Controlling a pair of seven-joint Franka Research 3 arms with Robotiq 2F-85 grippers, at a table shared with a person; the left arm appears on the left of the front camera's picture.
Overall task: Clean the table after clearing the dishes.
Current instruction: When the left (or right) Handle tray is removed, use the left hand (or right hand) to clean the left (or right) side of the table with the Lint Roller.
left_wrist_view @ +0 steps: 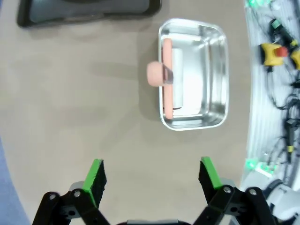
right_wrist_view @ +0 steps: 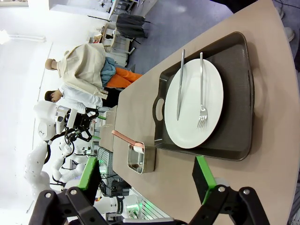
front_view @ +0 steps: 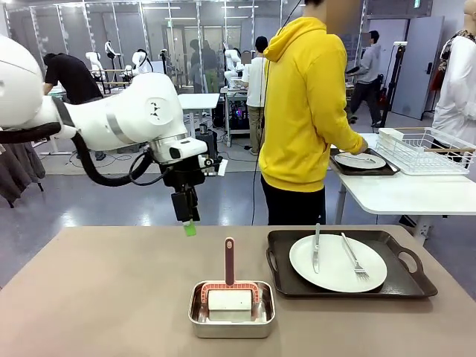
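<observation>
Left gripper (front_view: 189, 225) and right gripper (right_wrist_view: 147, 176) both spread, empty. Plate (front_view: 338, 262) on its tray (front_view: 281, 284) at the table's (front_view: 97, 297) right — breakable, cutlery (front_view: 316, 249) loose — I'd lift by the stiff handle (front_view: 419, 263).

White arm (front_view: 134, 115), black hand (front_view: 189, 223), green pads (left_wrist_view: 95, 182)

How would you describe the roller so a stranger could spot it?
On the wide tan table, at the middle of the robot's side, sits a small rectangular steel pan, left of the black tray with the white plate. The roller rests in it: white drum, pink handle sticking up.
</observation>
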